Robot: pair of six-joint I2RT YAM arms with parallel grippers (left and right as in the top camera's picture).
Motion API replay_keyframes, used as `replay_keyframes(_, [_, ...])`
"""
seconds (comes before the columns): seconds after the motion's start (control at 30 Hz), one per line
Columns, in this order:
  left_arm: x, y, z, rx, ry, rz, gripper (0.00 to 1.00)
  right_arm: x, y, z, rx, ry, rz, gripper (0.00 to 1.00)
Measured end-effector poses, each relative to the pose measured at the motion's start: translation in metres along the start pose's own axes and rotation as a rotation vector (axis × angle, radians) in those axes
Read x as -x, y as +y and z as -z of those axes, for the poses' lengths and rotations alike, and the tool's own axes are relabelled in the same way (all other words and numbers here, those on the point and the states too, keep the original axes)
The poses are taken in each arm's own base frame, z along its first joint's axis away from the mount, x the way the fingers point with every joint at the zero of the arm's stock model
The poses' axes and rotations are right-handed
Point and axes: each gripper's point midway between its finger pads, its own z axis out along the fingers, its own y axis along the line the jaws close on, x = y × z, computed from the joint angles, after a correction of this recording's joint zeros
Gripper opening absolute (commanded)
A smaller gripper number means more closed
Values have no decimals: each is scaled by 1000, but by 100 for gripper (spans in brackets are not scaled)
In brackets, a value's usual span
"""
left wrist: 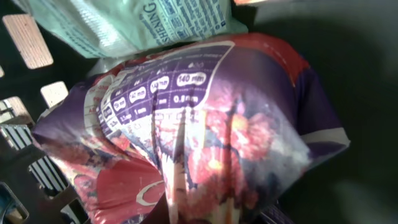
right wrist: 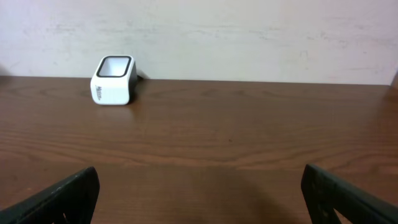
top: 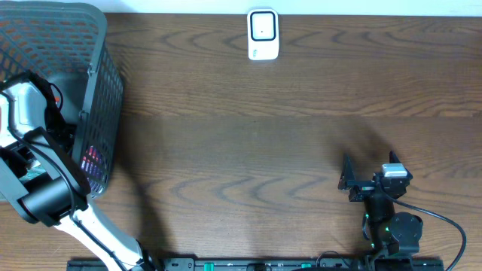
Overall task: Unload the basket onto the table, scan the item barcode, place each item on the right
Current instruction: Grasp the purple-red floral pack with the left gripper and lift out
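Woodgrain runs dark brown across the tabletop (top: 241,128), and a plain pale wall (right wrist: 249,31) closes the room just behind its far edge. A grey mesh basket (top: 105,90) stands at one far corner. The white scanner (top: 263,34) sits against the wall, well ahead of the right gripper (top: 344,174) and a little to its left.

That right gripper hangs low over bare wood with its fingers spread wide and nothing between them. The left gripper (top: 66,134) is sunk into the basket.

From overhead the basket gives away little, only a pink glimmer through the mesh wall beside the left gripper. The left wrist camera fills in the rest. A purple packet (left wrist: 236,124), printed with red flowers and a white table of figures, lies right against the gripper inside the basket. Its film is gathered into creases that run down to the point where the fingers are pressed together on it, though the fingers themselves stay hidden beneath the packet. A pale green packet (left wrist: 143,25) lies just beyond, touching the purple one.

Only the right wrist camera shows the wall full on, but the overhead one also shows the dark-framed window on the scanner's top face.
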Motion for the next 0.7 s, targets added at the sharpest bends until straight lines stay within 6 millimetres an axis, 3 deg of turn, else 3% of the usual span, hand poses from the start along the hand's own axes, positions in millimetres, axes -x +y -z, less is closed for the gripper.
replay_keyframes(0.17, [3,-4,22,-56,-10,-14,7,0,0,0,0,0,0,99])
replay_keyframes(0.23, [6,-8,46,-136,-52,-23,7,0,0,0,0,0,0,99])
replay_keyframes(0.4, [10,10,155,-446,-298,-3,7,0,0,0,0,0,0,99])
replay_keyframes(0.53, [-10,57,245,-692,-535,34,7,0,0,0,0,0,0,99])
replay_keyframes(0.7, [-49,109,324,-961,-752,46,7,0,0,0,0,0,0,99])
